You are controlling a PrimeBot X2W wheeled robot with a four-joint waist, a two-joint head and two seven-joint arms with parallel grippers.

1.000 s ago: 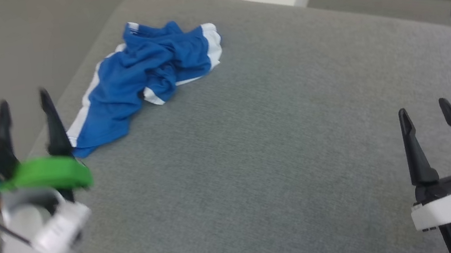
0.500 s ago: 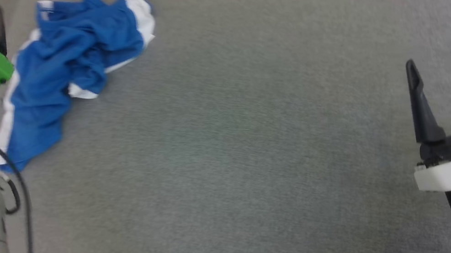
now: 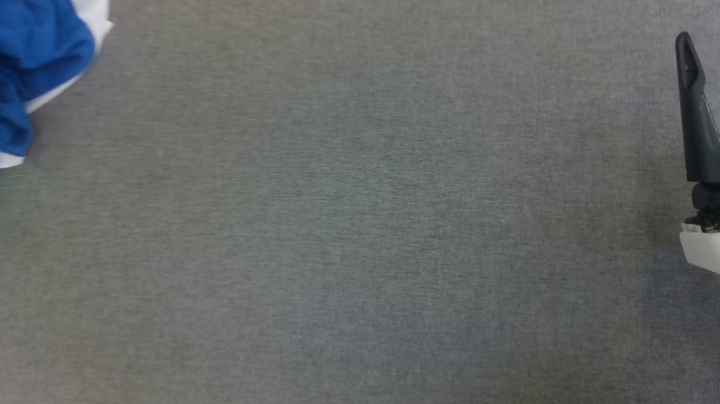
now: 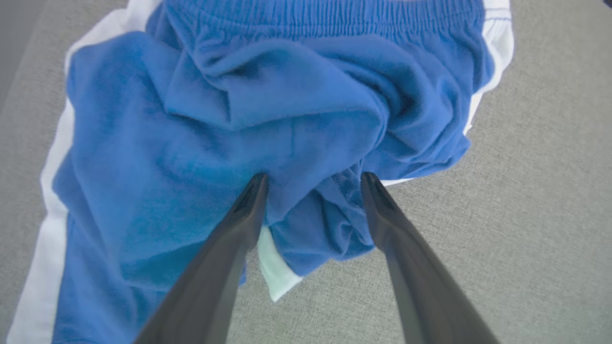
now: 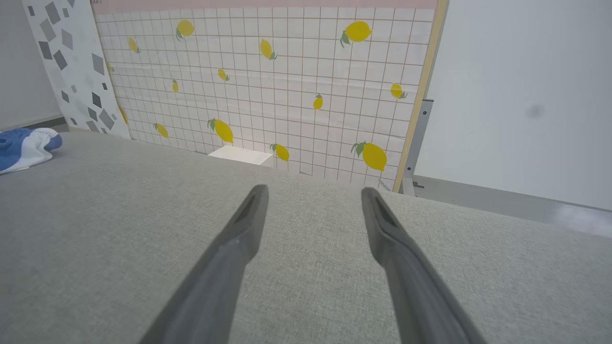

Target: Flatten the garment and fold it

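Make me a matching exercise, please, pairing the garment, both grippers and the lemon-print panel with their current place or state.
Things:
1. garment
2. left gripper
3. right gripper
4. lemon-print panel

Places or states:
A. open above the bare grey surface, away from the cloth
B. crumpled, not yet flattened
C. open, poised over the blue cloth
D. upright beyond the surface's far edge

Pairs: 1-B, 2-C, 3-A, 4-D.

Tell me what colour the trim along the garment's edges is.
White trim on the royal-blue garment; the left wrist view shows it best.
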